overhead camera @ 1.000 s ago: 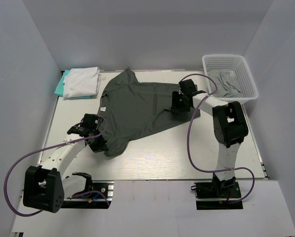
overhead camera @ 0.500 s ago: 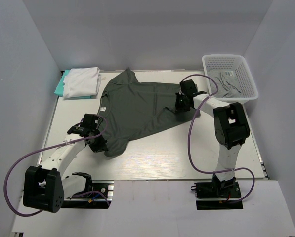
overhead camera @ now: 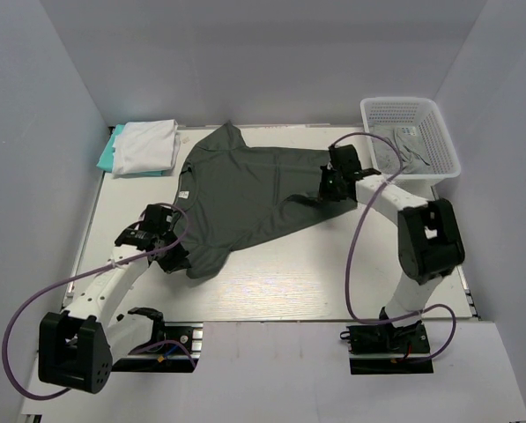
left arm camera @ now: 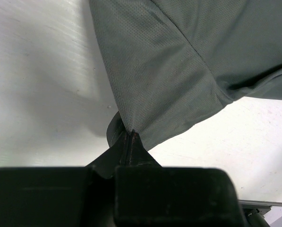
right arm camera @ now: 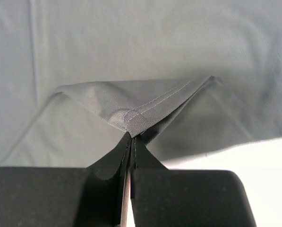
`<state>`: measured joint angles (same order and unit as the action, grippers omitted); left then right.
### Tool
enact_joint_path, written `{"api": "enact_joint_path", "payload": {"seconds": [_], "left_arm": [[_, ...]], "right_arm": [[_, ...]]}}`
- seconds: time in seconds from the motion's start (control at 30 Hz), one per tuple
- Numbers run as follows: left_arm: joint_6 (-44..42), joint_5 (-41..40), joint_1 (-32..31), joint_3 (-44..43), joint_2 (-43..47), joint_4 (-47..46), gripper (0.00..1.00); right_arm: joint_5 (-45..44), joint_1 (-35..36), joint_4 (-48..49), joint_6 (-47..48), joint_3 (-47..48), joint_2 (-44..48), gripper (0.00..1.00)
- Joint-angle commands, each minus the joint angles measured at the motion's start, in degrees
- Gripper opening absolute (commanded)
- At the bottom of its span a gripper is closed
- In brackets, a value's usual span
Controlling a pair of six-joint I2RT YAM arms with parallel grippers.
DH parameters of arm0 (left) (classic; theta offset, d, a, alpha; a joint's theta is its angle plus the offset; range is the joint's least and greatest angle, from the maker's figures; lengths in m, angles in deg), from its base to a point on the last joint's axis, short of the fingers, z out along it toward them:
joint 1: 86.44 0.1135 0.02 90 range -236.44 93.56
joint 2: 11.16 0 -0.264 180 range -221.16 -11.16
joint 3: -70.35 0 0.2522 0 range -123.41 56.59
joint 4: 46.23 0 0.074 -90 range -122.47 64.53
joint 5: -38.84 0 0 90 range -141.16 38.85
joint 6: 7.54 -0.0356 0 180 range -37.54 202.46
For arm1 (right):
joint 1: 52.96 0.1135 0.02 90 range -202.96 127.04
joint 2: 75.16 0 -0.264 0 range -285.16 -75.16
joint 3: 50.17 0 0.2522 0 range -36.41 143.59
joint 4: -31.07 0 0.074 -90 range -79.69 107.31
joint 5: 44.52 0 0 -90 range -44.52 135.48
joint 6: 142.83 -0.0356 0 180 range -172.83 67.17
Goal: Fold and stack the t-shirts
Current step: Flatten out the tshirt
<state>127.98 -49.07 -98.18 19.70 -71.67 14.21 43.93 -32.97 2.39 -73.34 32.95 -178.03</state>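
A dark charcoal-grey t-shirt [overhead camera: 245, 198] lies spread across the middle of the table. My left gripper [overhead camera: 176, 256] is shut on its near-left corner; in the left wrist view the cloth [left arm camera: 178, 71] hangs from the pinched fingertips [left arm camera: 137, 144]. My right gripper [overhead camera: 326, 189] is shut on the shirt's right hem corner [right arm camera: 141, 113], lifted slightly off the fabric below. A folded white t-shirt [overhead camera: 146, 145] rests on a teal t-shirt [overhead camera: 107, 154] at the back left. A lighter grey t-shirt [overhead camera: 408, 152] lies in the basket.
The white lattice basket [overhead camera: 439, 132] stands at the back right corner. Purple cables loop from both arms over the table's near part. White walls close in the table on three sides.
The right gripper closed on the shirt's right hem and pulled it slightly right and up. The left gripper stayed shut on its corner.
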Motion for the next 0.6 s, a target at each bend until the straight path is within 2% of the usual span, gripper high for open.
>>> {"api": "enact_joint_path", "payload": {"seconds": [0.0, 0.13, 0.27, 0.43, 0.57], "left_arm": [[0.27, 0.02, -0.12, -0.82, 2.15, 1.75, 0.0], [0.27, 1.16, -0.12, -0.82, 2.15, 3.16, 0.0], [0.27, 4.5, -0.64, -0.82, 2.15, 4.3, 0.0], [1.59, 3.28, -0.64, -2.14, 2.15, 12.45, 0.0], [2.12, 2.66, -0.64, -2.14, 0.75, 15.54, 0.0]], "right_arm": [[-1.7, -0.04, -4.22, -0.58, -5.44, 10.63, 0.0], [-3.81, -0.04, -12.82, -2.25, -11.24, 17.43, 0.0], [-10.49, -0.04, -20.58, -4.44, -19.41, 29.7, 0.0], [-12.61, -0.21, -26.48, -7.34, -24.53, 39.31, 0.0], [-14.98, -0.12, -31.2, -9.63, -27.7, 41.96, 0.0]]}}
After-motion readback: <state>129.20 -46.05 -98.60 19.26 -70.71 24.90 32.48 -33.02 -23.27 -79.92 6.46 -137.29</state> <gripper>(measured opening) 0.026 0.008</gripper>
